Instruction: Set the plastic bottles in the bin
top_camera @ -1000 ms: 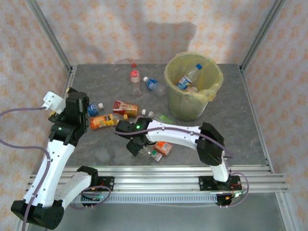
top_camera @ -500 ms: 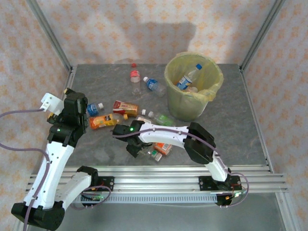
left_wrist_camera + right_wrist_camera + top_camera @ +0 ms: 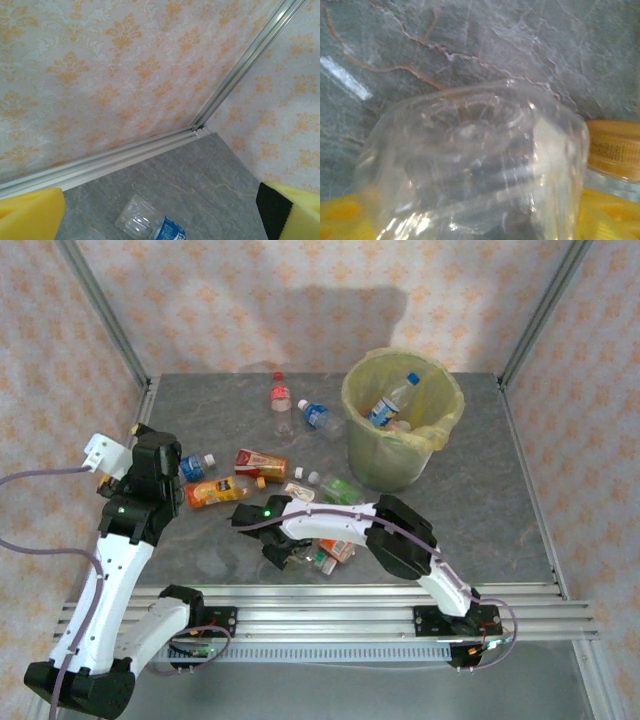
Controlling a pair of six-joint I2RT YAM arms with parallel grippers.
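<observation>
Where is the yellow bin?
In the top view, the bin stands toward the far right of the table, just right of a blue-labelled bottle lying down.

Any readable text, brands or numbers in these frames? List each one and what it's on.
No text is legible.
Red-label clear plastic bottle, blue-label clear plastic bottle and orange-label clear plastic bottle on the grey stone-look table: print too small.
Blue-label clear bottle in the left wrist view: white marks, blurred.
Orange bottle label in the right wrist view: fine print, blurred.
</observation>
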